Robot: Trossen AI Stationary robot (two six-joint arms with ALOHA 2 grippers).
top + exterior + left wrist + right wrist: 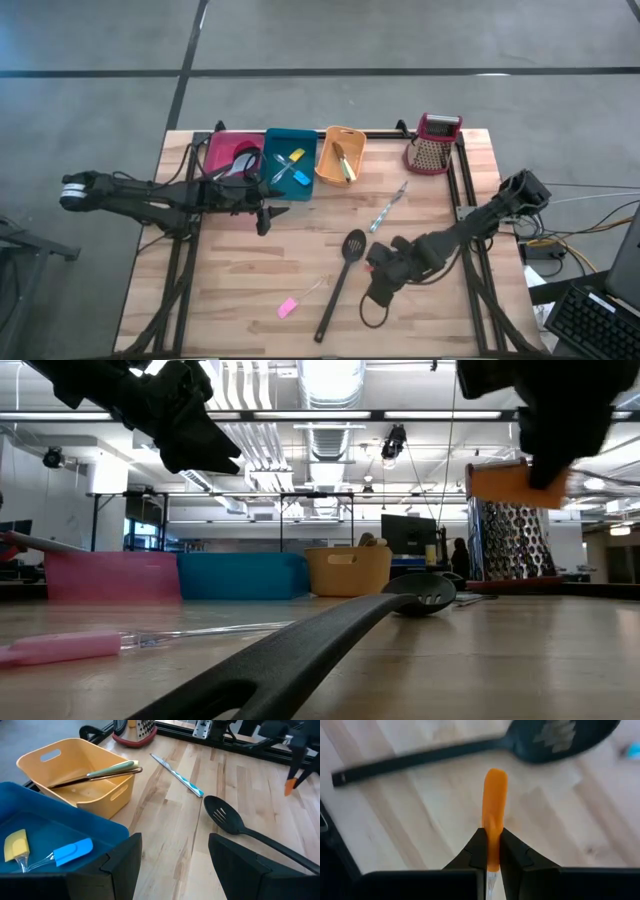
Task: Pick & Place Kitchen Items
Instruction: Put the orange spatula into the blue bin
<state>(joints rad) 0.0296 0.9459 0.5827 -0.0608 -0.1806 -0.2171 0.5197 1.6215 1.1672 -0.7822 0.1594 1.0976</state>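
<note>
My right gripper (493,854) hangs above the table's right half, shut on a small orange-headed tool (494,795); it also shows in the high view (373,264). A long black slotted spoon (340,280) lies flat on the wood just left of it. A pink-headed tool (293,305) lies near the front, and a blue-patterned thin tool (388,208) lies farther back. My left gripper (172,865) waits open in front of the teal bin (290,160), with nothing between its fingers. My right gripper pinches the orange head (493,837) between its two fingers, one on each flat side. Most of the head sticks out past the fingertips. The fingers point steeply down, and the tool (505,482) is lifted clear of the table.
Along the far edge stand a pink bin (222,150), the teal bin with yellow- and blue-headed tools, an orange bin (340,155) holding a utensil, and a metal grater (433,146). Bare wood lies at the table's front left.
</note>
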